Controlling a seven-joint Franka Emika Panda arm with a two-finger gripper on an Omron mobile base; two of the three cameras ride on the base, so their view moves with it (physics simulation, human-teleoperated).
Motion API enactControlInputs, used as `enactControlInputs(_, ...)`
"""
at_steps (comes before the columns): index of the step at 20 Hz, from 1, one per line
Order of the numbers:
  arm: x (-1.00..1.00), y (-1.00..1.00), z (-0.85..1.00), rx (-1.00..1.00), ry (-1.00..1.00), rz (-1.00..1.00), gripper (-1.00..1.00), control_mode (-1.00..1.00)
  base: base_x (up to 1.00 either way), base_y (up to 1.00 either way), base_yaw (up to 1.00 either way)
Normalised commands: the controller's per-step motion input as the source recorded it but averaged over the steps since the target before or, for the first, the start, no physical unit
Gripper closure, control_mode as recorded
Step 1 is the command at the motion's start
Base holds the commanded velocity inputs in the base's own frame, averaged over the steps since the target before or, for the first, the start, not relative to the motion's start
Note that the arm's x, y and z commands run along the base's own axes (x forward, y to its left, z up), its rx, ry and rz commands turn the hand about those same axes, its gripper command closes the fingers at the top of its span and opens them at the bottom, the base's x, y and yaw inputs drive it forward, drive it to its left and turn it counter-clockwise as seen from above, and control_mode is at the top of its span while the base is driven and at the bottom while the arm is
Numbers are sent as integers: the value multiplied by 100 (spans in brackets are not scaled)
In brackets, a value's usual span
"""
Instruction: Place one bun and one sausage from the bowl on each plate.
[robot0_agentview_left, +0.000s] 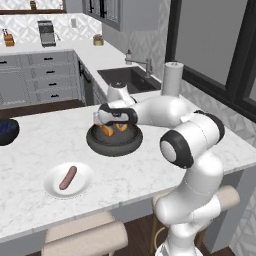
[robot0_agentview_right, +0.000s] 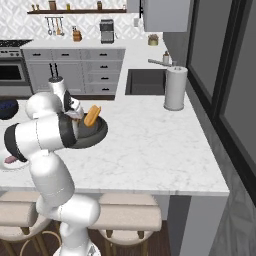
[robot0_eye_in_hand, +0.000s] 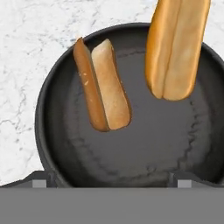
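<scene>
A sausage (robot0_agentview_left: 68, 177) lies on the white plate (robot0_agentview_left: 52, 191), well left of the gripper (robot0_agentview_left: 111, 121). The gripper hangs over the dark bowl (robot0_agentview_left: 114, 145) (whether its fingers are apart or closed, I cannot tell). Beyond the fingertips, one bun (robot0_eye_in_hand: 103, 84) lies left in the bowl, another bun (robot0_eye_in_hand: 176, 46) right.
</scene>
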Motion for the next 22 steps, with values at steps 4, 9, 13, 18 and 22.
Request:
enactControlInputs(4,48,18,-46,-12,21,3,-100,-100,0,0,0)
enactControlInputs(9,47,1,-24,-5,14,1,-100,-100,0,0,0)
enactControlInputs(13,48,11,-27,-8,10,0,-100,-100,0,0,0)
enactControlInputs(18,41,20,-27,-5,6,0,-100,-100,0,0,0)
enactControlInputs(22,0,7,-40,-5,2,-1,-100,-100,0,0,0)
